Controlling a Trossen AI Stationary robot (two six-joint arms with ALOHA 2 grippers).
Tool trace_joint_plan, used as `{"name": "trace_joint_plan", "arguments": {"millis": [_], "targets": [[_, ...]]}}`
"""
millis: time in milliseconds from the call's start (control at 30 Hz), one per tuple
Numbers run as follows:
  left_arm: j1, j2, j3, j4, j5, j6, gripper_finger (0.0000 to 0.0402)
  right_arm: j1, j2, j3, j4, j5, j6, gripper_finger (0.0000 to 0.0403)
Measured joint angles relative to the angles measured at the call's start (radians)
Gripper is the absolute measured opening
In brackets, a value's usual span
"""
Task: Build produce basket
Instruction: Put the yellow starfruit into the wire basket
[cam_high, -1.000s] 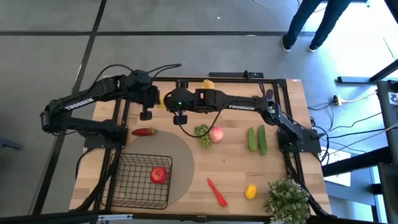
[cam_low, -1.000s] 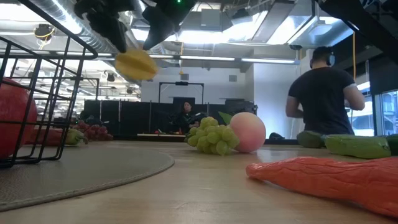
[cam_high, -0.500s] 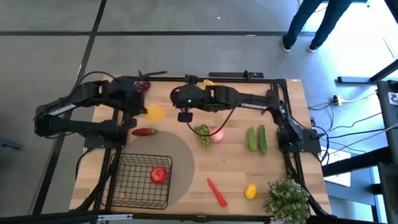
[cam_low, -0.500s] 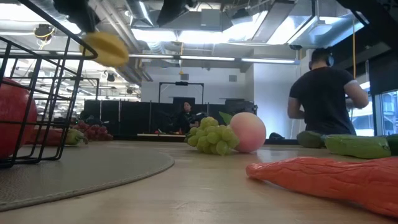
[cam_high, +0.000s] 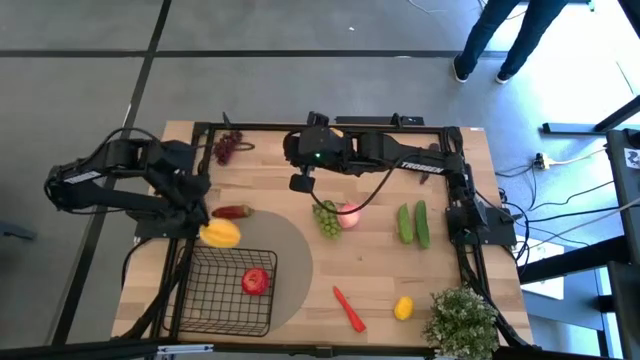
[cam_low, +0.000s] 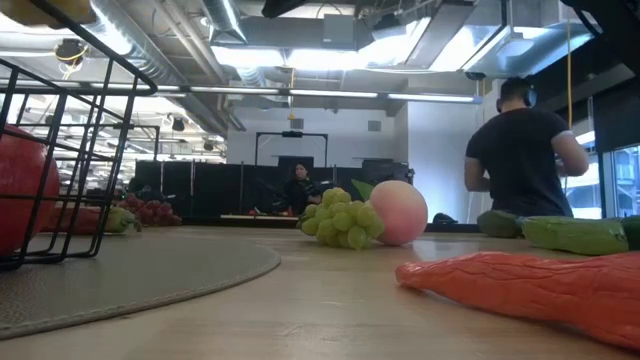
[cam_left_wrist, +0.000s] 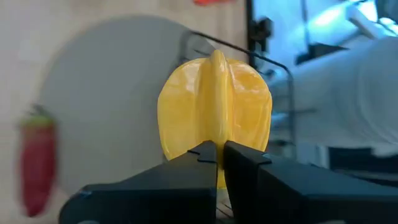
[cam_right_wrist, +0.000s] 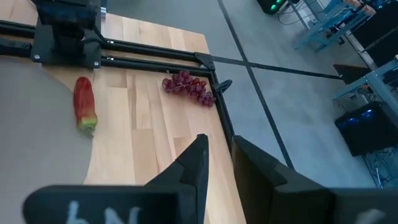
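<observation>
A ridged yellow plastic fruit (cam_high: 221, 234) is being held clamped in the left hand (cam_left_wrist: 219, 163) just above the far rim of the square black wire-mesh basket (cam_high: 232, 291), where a thin pinch is risking an outside drop.

I see the square black wire-mesh basket (cam_high: 231, 292) sitting on the round mat, one red apple (cam_high: 256, 282) inside. A ribbed yellow fruit (cam_high: 221, 234) is clamped in the left gripper (cam_left_wrist: 219, 155), just above the basket's far rim. Loose on the table: green grapes (cam_high: 326, 217) touching a pink peach (cam_high: 348, 215), two green cucumbers (cam_high: 412, 222), purple grapes (cam_high: 228, 148).
</observation>
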Motion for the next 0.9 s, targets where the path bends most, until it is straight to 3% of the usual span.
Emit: {"name": "trace_joint_plan", "arguments": {"millis": [233,667,900], "targets": [[-0.161,0.031,0.0,-0.007,0.02,-0.099,0.0,0.0,-0.007,0.0,-0.033,-0.066,0.094,0.0071],[-0.443,0.184,0.0,-0.006,-0.183,-0.104,0.0,0.002,-0.032,-0.001,-0.098,-0.617,0.148,0.0071],[-0.583,0.304,0.0,0.009,-0.214,-0.106,0.0,0.014,-0.032,-0.001,-0.1,-0.66,0.146,0.0071]]}}
